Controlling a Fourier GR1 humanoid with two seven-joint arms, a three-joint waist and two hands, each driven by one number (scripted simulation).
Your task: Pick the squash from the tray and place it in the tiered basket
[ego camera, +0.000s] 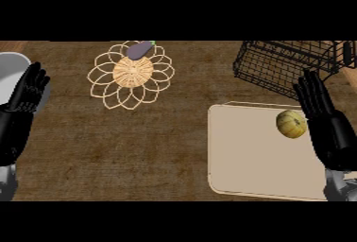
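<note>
You see the squash [291, 124], round, ribbed and yellow-green, lying on the beige rounded-corner tray [244, 156] near its upper right, just beside the right robot hand [322, 113] on its inner side. That robot hand is open, fingers straight and holding nothing (whether it touches the squash is not clear). The black wire tiered basket [279, 61] stands beyond the tray. The left robot hand [24, 97] rests open at the left edge of the brown wood-grained counter [140, 151]. An eggplant [140, 49] lies on a looped wicker trivet [131, 73].
</note>
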